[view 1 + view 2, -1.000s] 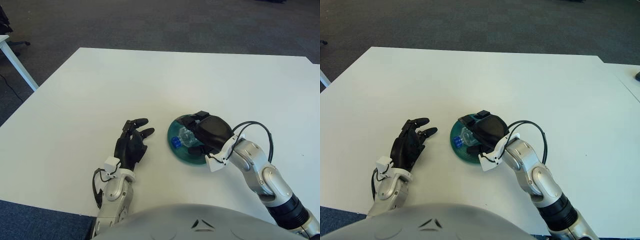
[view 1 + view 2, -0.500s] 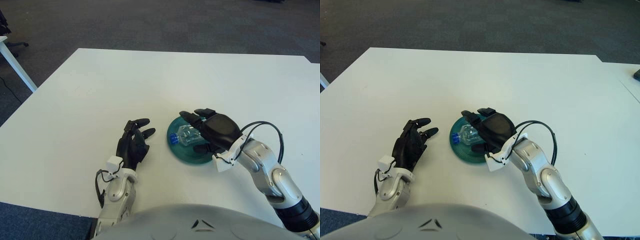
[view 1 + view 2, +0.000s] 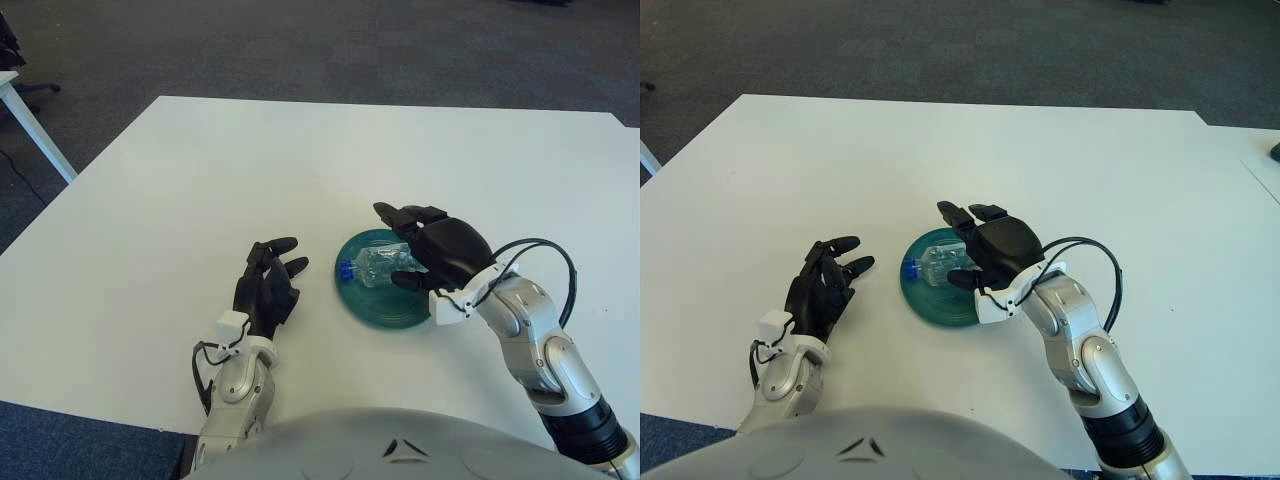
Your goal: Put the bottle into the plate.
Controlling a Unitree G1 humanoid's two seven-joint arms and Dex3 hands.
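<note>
A clear plastic bottle [image 3: 372, 268] with a blue cap lies on its side in the teal plate [image 3: 385, 308], cap pointing left. My right hand [image 3: 408, 243] hovers over the plate's right side, just above and behind the bottle. Its fingers are spread and hold nothing; the thumb sits close to the bottle's base. My left hand [image 3: 268, 285] shows to the left of the plate, a short gap away, fingers relaxed and empty.
The plate stands near the front middle of a white table [image 3: 200, 180]. Dark carpet lies beyond the table's far edge, and another white table's leg [image 3: 30, 120] shows at the far left.
My right hand has opened and let go of the bottle. It has lifted and drawn back to the right. The bottle now lies mostly uncovered in the plate. The left hand has stayed put.
</note>
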